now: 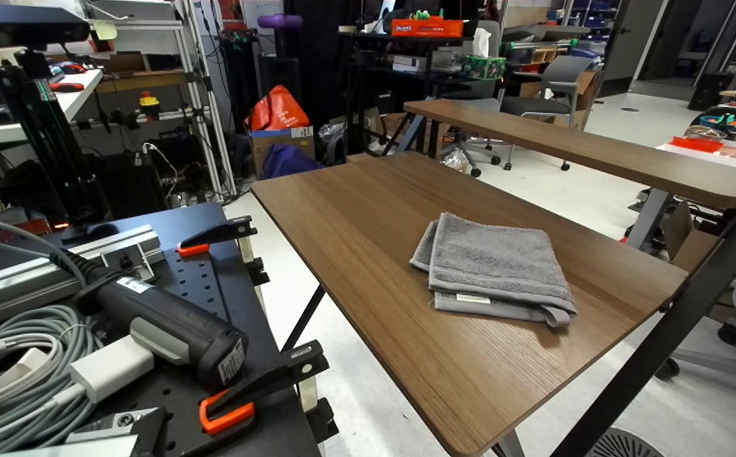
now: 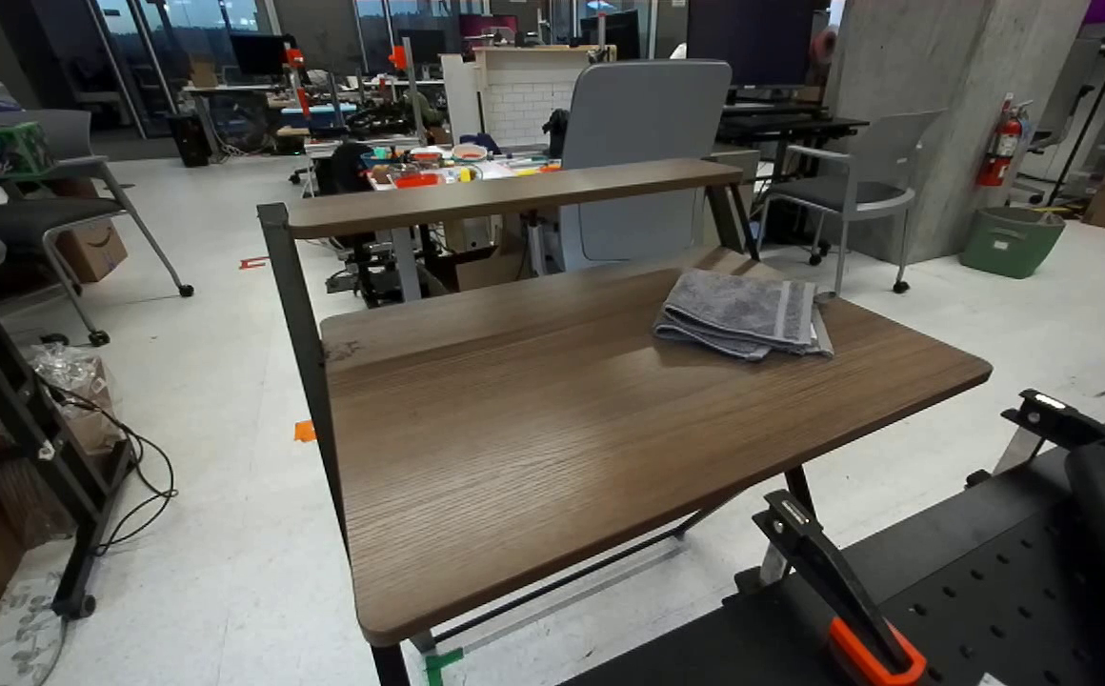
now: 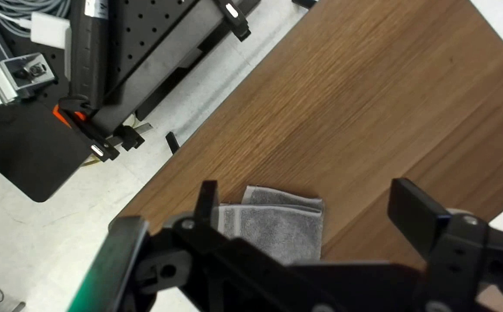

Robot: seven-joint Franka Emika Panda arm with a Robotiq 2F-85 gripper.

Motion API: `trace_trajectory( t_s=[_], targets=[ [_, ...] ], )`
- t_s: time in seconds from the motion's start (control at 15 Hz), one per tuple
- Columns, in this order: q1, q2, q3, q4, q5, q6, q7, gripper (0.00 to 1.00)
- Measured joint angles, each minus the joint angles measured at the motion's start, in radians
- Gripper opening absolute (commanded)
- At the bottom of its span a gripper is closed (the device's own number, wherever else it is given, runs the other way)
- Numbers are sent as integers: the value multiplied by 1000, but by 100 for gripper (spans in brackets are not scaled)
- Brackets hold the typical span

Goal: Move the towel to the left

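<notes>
Down on the tabletop (image 1: 361, 228), a grey towel (image 1: 498, 263); gripper (image 3: 305, 186) wide.

We find the towel (image 1: 498, 260) to be cloth, with a rough, matt pile and a smoother band. The tabletop (image 1: 355, 209) shows wood grain, smooth, with a soft sheen; we cannot tell solid timber from laminate. In the wrist view, the gripper (image 3: 307, 201) has smooth, matt fingers (image 3: 414, 212) of undetermined material. We record dull metal on the slotted rail (image 1: 19, 292), smooth plastic on the clamp (image 1: 266, 379), and matt concrete on the pillar (image 2: 962, 124) in an exterior view.
</notes>
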Motion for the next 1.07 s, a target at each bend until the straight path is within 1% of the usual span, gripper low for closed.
trace_trajectory(
  t_s=[0.27,0.6,0.87,1.07],
  targets=[
    [-1,114,-60,48,-6,104,43,100],
    [0,258,-117,98,-23,229,123,100],
    [3,374,-169,149,-23,299,192,100],
    [4,453,-209,198,-24,324,243,100]
  ],
)
